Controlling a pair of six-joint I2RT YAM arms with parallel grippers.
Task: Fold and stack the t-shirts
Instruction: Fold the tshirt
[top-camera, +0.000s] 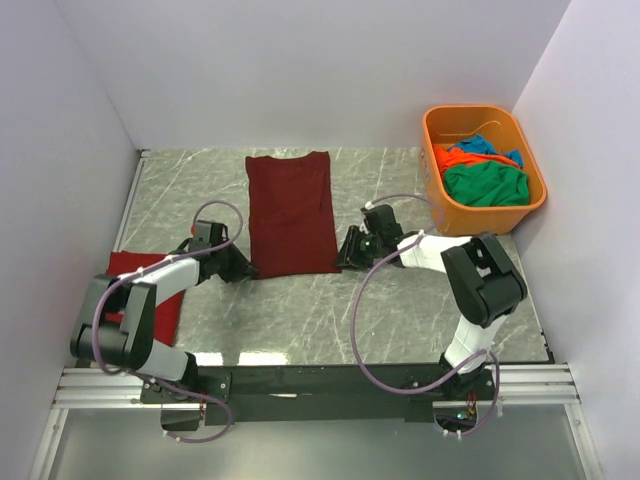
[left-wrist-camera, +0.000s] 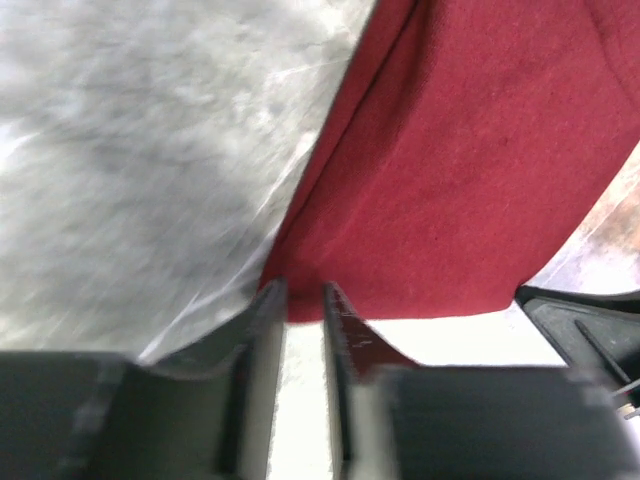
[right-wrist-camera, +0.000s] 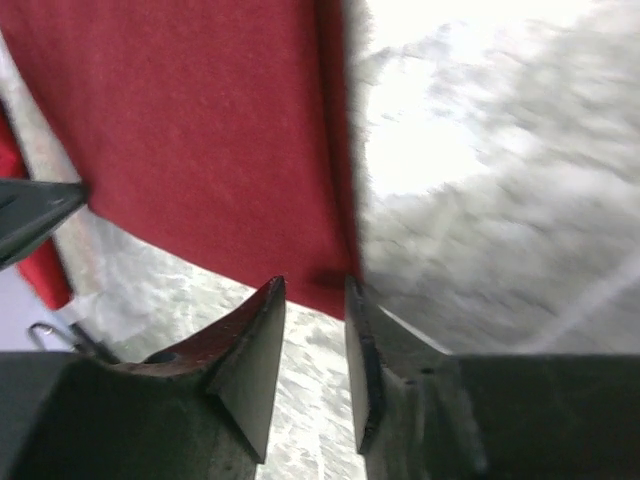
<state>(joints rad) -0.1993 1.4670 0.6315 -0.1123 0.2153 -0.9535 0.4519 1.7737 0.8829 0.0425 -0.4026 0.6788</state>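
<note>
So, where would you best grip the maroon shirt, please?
At its two near corners, the left gripper on one and the right gripper on the other, coming low from the front: the maroon shirt lies flat as a long strip.

Robotics laboratory test cell. Plain white panels (top-camera: 80, 100) rise beyond and outboard of the left gripper (top-camera: 243, 268) and right gripper (top-camera: 345, 252), enclosing a grey marbled tabletop (top-camera: 400, 320). At the near edge, an aluminium rail (top-camera: 320, 385) carries the arm bases (top-camera: 462, 385) and looped cables (top-camera: 352, 325).

Your left arm (top-camera: 165, 276) and right arm (top-camera: 484, 280) show black joints, white shells, a looping purple cable (top-camera: 354, 325) each, and dark wedge-shaped fingers (right-wrist-camera: 250, 352).
</note>
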